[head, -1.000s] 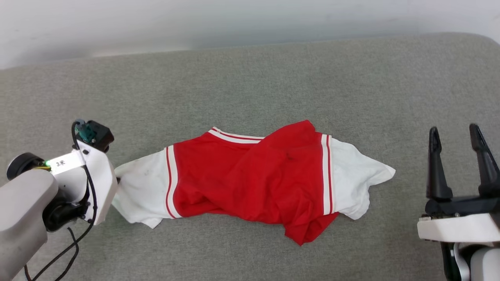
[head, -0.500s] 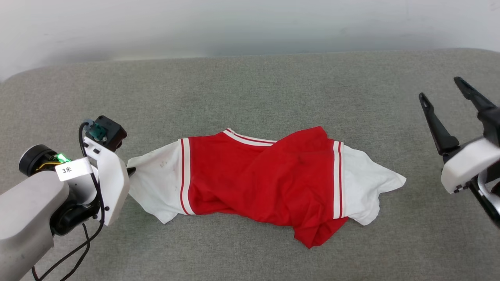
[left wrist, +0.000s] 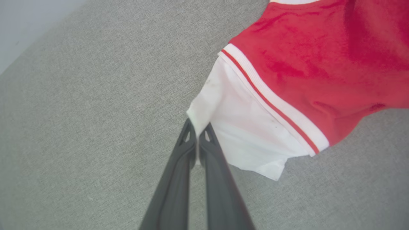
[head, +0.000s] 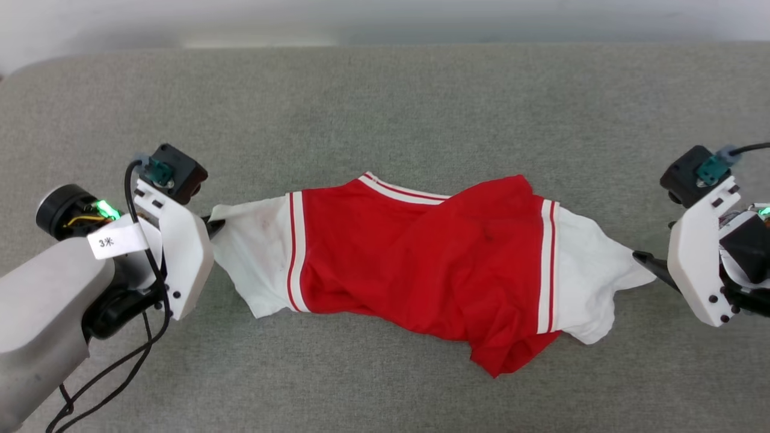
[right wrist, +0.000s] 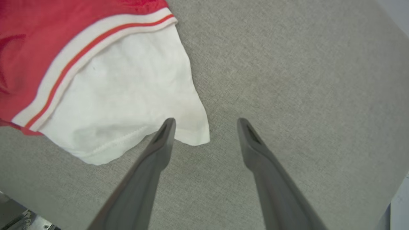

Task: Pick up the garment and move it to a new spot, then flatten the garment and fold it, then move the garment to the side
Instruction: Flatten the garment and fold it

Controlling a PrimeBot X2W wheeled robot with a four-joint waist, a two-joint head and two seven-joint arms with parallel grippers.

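Note:
The garment (head: 421, 264), red with white sleeves and striped trim, lies crumpled lengthwise on the grey cushion (head: 385, 108). My left gripper (head: 215, 225) is shut on the tip of its left white sleeve; in the left wrist view the gripper (left wrist: 198, 131) has its fingers pinched together on that sleeve corner of the garment (left wrist: 255, 127). My right gripper (head: 642, 260) points left at the right sleeve's corner. The right wrist view shows this gripper (right wrist: 206, 123) open, with the garment (right wrist: 121, 89) ending in a white corner that lies between the two fingertips, low over the cushion.
Grey fabric stretches all around the garment, with a pale wall (head: 385, 18) behind it. The cushion's edge (right wrist: 394, 195) runs along the wall, well away from my right gripper. A black cable (head: 114, 373) hangs from my left arm.
The camera has shifted. My right arm swung from the lower right, fingers up, round to point left at the right sleeve corner, still open. The left gripper keeps its hold on the left sleeve.

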